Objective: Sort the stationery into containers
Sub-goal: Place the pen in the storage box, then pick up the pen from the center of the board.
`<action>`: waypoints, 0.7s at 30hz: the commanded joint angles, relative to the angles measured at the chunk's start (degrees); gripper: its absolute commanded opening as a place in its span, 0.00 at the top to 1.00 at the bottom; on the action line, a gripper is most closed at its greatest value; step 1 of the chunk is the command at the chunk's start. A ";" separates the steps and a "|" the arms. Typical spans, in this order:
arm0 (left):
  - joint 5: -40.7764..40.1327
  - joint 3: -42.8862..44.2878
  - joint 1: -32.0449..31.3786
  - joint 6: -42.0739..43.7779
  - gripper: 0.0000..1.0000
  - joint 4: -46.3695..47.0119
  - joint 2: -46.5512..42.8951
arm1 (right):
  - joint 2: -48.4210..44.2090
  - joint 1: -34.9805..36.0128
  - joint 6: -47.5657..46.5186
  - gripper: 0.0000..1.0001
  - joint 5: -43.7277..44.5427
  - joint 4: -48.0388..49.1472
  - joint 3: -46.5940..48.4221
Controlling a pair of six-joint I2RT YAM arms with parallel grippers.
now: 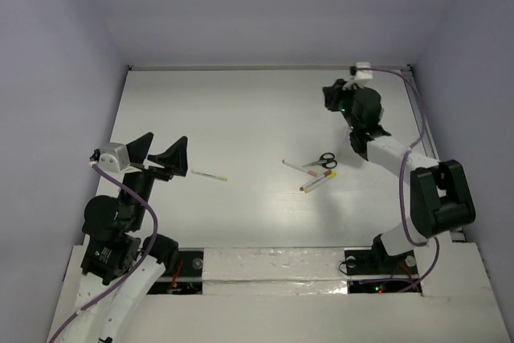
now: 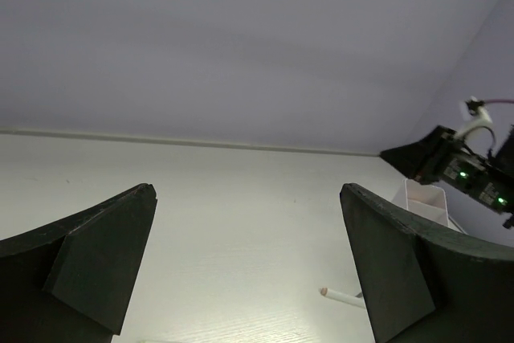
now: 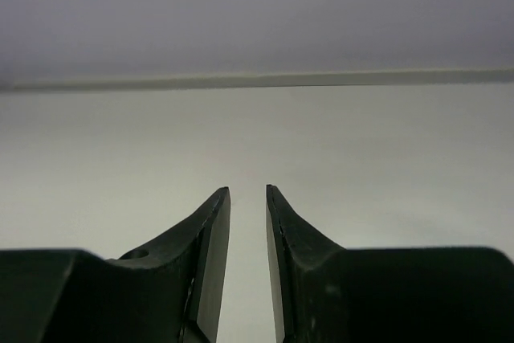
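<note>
My left gripper (image 1: 157, 153) is open wide and empty, held above the left of the table; its own view (image 2: 247, 192) shows table and a pen's end between the jaws. A thin yellow-tipped stick (image 1: 210, 174) lies just right of it. Black-handled scissors (image 1: 322, 160) and three pens (image 1: 319, 181) (image 1: 292, 166) lie together at centre right; one pen end shows in the left wrist view (image 2: 340, 297). My right gripper (image 1: 334, 95) is at the back right, jaws a narrow gap apart with nothing between them (image 3: 247, 190). The white container (image 2: 426, 202) stands beneath it, hidden in the top view.
The table's back edge and wall (image 1: 265, 67) lie close behind the right gripper. The right arm's link (image 1: 384, 149) reaches over the table just right of the scissors. A side wall (image 1: 438, 102) bounds the right.
</note>
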 commanded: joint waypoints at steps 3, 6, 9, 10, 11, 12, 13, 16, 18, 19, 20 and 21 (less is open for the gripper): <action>-1.05 -0.18 1.87 -0.47 0.01 2.59 -0.24 | 9.55 18.18 -10.68 0.70 -17.46 -21.86 15.52; -3.25 0.00 2.74 -0.91 0.01 2.15 -0.51 | 16.75 26.36 -14.46 0.65 -19.22 -25.48 21.67; -4.31 0.00 2.74 -0.91 0.01 2.15 -0.42 | 24.31 32.52 -17.01 0.53 -19.76 -31.88 29.75; -3.96 0.09 2.74 -0.99 0.01 2.15 -0.42 | 25.98 33.94 -18.67 0.39 -19.58 -33.65 31.86; -3.70 0.00 2.74 -0.99 0.01 2.15 -0.42 | 27.65 35.35 -19.56 0.32 -19.41 -35.41 36.06; -3.52 0.00 2.74 -0.99 0.01 2.15 -0.42 | 30.80 36.50 -20.26 0.28 -18.80 -38.91 38.19; -3.08 0.00 2.74 -0.91 0.01 2.07 -0.42 | 32.31 38.42 -21.66 0.23 -18.35 -40.77 40.30; -2.73 -0.09 2.74 -0.82 0.01 2.07 -0.59 | 38.11 41.42 -23.51 0.20 -16.60 -46.58 48.30; -2.73 -0.09 2.74 -0.73 0.01 2.15 -0.77 | 40.66 42.57 -24.40 0.20 -15.81 -50.52 53.82; -2.73 -0.09 2.74 -0.82 0.01 2.15 -0.86 | 43.20 43.09 -24.84 0.21 -15.45 -51.59 55.59; -2.64 -0.09 2.74 -0.82 0.01 2.07 -0.86 | 44.36 43.62 -25.01 0.22 -15.01 -52.73 57.35; -2.64 -0.17 2.74 -0.82 0.01 2.15 -0.86 | 45.50 44.50 -25.28 0.23 -13.97 -54.92 59.11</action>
